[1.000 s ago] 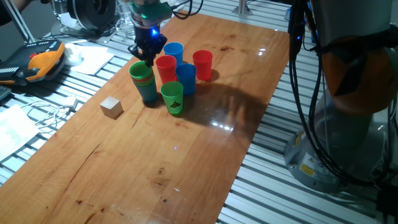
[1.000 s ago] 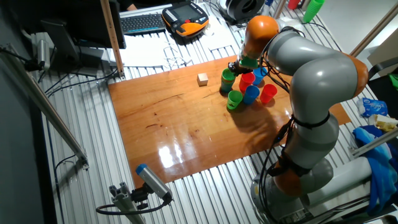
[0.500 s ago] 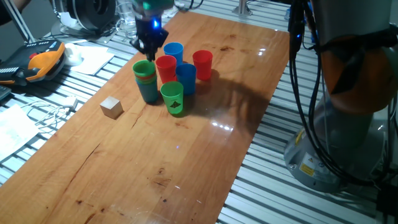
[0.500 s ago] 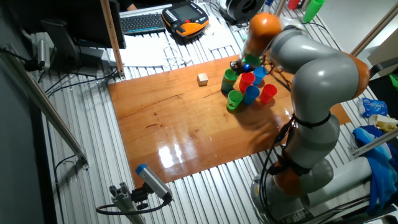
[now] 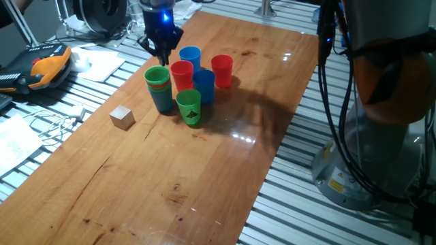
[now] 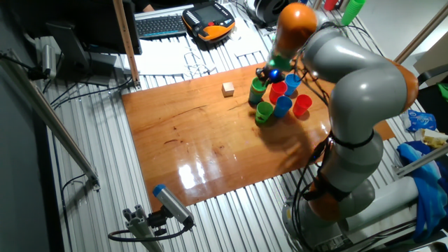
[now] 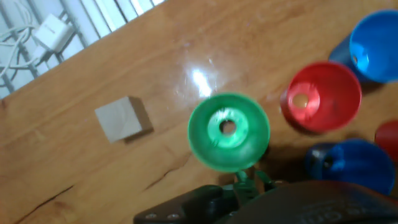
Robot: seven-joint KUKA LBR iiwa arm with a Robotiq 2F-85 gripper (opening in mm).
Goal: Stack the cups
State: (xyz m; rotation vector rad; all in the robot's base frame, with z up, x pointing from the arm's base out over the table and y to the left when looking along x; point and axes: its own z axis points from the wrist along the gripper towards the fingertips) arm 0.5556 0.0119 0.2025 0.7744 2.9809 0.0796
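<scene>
- A second ago my end effector (image 5: pixel 161 56) sat low, right at the rim of the green stack (image 5: pixel 159 87); now it has risen and hangs above and just behind that stack, touching nothing.
- My end effector stands nearly closed, though one fixed view shows it only as a small dark shape, and in the hand view it is blurred at the bottom edge. I see no cup in it.
- The green stack stands upright on the desk (image 5: pixel 204 170), a green cup nested on a darker cup. The hand view looks straight down into its open mouth (image 7: pixel 229 131).
- I cannot judge from the lift that a cup has just been let go there, as my end effector was just as nearly closed before it.
- Still single around it: a red cup (image 5: pixel 182 75) just beside the stack, a blue cup (image 5: pixel 204 86) next to that, a second blue cup (image 5: pixel 190 56) behind, a second red cup (image 5: pixel 222 70) further right, and a green cup with a dark mark (image 5: pixel 189 107) in front.
- The wooden cube (image 5: pixel 122 117) lies apart on the left and plays no part.
- Next I would go for the nearest red cup; the cluster is tight, so neighbours could get knocked.
</scene>
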